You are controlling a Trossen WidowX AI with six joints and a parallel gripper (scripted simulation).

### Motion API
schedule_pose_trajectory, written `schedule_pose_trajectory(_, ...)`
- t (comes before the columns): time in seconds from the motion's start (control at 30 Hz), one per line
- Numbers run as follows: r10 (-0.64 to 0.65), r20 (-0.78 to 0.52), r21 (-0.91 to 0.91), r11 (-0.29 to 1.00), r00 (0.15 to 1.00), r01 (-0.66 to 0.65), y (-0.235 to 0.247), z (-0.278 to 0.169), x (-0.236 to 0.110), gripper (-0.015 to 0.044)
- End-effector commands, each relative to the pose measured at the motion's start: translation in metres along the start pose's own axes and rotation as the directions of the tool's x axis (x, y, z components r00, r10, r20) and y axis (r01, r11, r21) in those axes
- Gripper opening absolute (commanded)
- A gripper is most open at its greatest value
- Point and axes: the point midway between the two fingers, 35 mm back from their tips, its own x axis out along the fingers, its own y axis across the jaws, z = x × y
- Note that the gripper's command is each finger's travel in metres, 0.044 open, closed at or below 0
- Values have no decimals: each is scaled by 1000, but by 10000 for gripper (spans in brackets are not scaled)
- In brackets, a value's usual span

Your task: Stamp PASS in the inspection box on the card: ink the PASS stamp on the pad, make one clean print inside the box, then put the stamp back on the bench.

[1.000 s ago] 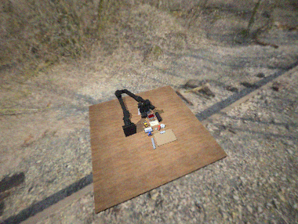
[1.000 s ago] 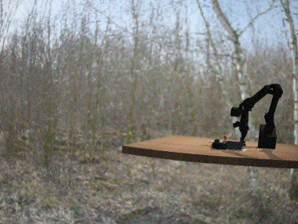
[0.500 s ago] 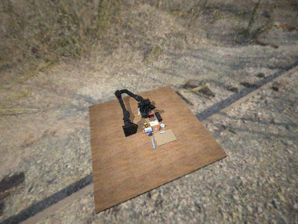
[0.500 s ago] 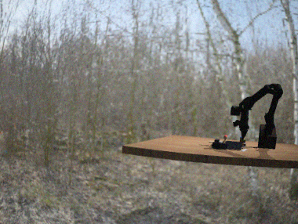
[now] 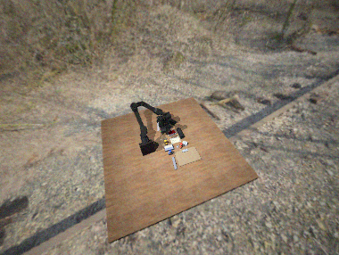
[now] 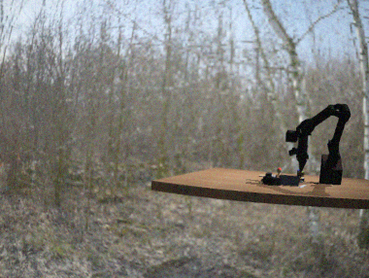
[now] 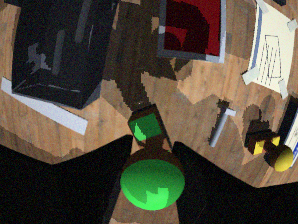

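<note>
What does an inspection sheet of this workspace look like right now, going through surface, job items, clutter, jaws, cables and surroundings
Surface: brown wooden bench, items grouped near the arm's base.
Job's things: green-knobbed stamp held in the jaws above bare wood; red ink pad in a pale frame ahead of it, partly shadowed; white printed card to the pad's right. No print can be made out.
Clutter: dark box-like object on the left; small grey tool; yellow-knobbed stamp at the right edge.
Grippers: gripper shut on the green-knobbed stamp.
Cables: nothing seen.
Surroundings: gravel ground and bare trees.
</note>
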Motion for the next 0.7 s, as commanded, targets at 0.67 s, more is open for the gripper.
schedule_pose_trajectory(0.67, 8, 5, -7, 1000, 1000, -8, 1, 1, -14, 0)
